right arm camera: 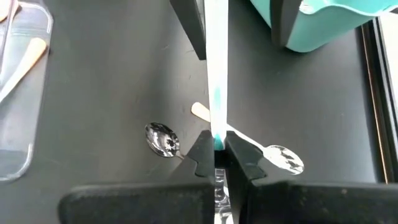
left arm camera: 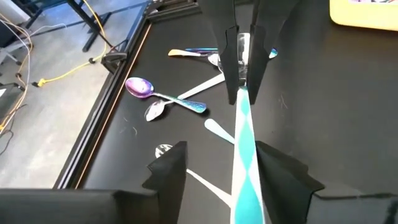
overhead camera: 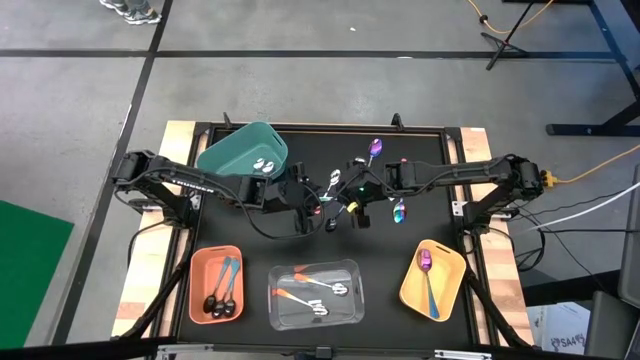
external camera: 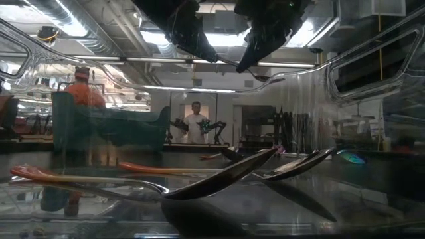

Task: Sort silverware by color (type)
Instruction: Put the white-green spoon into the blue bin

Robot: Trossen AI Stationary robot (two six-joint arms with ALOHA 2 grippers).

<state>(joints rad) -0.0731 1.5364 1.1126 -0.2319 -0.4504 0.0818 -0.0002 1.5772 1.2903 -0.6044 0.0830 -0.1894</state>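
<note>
A: L to R, quick. Teal bin sits at the table's back-left w/ silver spoons in it. Left gripper hangs mid-table, fingers partly open, nothing pinched. The teal-handled spoon runs between those fingers but isn't clamped by them.

B: So who's got it?

A: Right gripper, just across from the left one, clamped tight on that spoon near its bowl end. Looks like a mid-air handoff over the loose spoons.

B: Bowl colour?

A: Can't tell, it's hidden by the fingers. That decides the bin: salmon bin at front-left has black-bowl teal ones, clear bin in the middle has orange-handled and silver ones, yellow bin at front-right has a purple-bowl one.

B: How to do it well?

A: Left should centre the handle between its pads and close square on it, well clear of the right's fingertips. Right lets go only after that grip looks firm, then backs off straight along the handle so the spoon doesn't twist. Risk is a thin, slick handle pivoting or dropping onto the pile.
</note>
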